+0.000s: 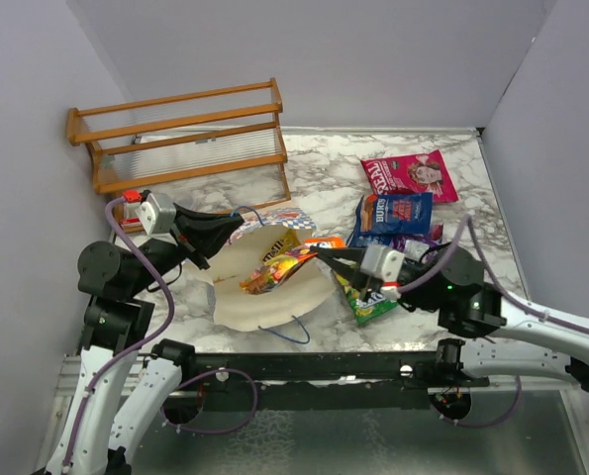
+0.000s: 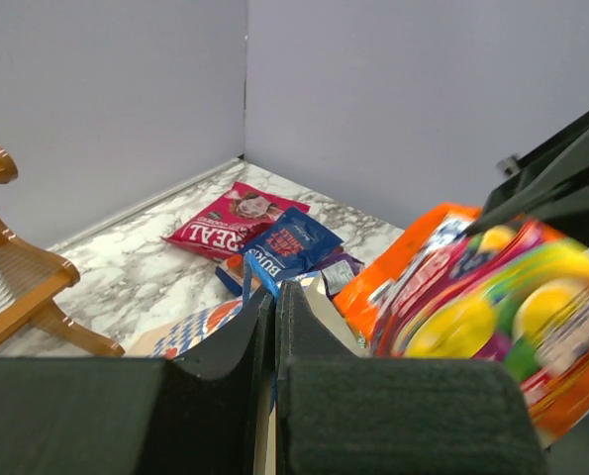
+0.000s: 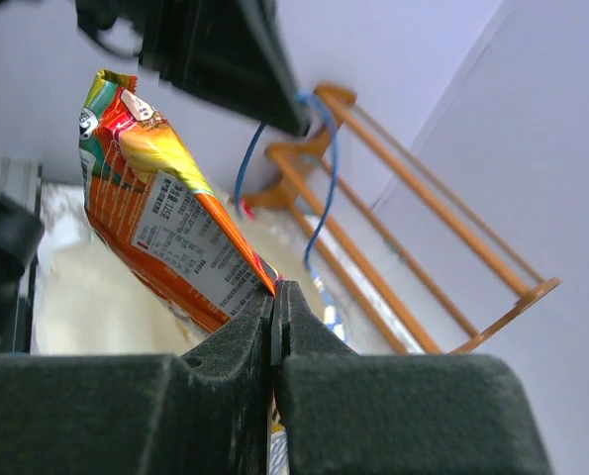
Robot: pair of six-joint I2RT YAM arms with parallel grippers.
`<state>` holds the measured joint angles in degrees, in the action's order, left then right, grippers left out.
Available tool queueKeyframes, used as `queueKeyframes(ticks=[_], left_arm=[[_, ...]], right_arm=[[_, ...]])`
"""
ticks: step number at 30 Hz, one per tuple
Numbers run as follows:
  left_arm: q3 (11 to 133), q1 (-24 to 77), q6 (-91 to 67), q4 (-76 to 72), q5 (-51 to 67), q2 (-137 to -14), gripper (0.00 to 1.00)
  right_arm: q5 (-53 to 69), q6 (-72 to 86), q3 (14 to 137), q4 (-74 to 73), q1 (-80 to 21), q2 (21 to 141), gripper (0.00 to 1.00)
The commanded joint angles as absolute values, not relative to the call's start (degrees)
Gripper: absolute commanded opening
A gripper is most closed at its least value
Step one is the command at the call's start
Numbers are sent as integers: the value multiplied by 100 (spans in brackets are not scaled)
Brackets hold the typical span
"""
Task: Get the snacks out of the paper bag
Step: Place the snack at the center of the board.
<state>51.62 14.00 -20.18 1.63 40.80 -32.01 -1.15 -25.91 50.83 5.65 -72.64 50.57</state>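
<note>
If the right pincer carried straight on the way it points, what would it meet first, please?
Beyond its packet, likely the left pincer gripping the bag; depth is unclear.

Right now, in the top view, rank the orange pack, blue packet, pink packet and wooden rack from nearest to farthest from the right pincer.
1. orange pack: clamped in the right pincer, over the paper bag.
2. blue packet: just beyond the pincer, to its right.
3. pink packet: farther back, right side.
4. wooden rack: far back left.
</note>
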Motion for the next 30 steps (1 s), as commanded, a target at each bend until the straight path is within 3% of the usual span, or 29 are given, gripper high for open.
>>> queueKeyframes(ticks=[1, 7, 10, 16, 21, 23, 30], left_arm=[[5207, 1424, -1885, 212, 3631, -3102, 0], [5379, 1424, -1743, 442, 3449, -3089, 0], [5437, 1424, -1708, 498, 3424, -3099, 0], [5493, 1419, -1746, 472, 3415, -3160, 0], [5561, 1424, -1729, 524, 3428, -3164, 0], [5571, 1422, -1722, 548, 3428, -3155, 0], [5567, 1424, -1792, 512, 3461, -3143, 0]], right_arm=[[-345, -2438, 5818, -24, -7267, 4615, 1], [-811, -2739, 5886, -334, -7262, 3800, 1], [-1620, -2726, 5948, -365, -7256, 3569, 1], [-4444, -2477, 5941, -365, -7266, 4151, 1], [-6667, -2867, 5425, 660, -7236, 5054, 1], [-6625, -2557, 5236, 878, -7054, 5206, 1], [-5099, 237, 5306, -1130, -5188, 5912, 1]])
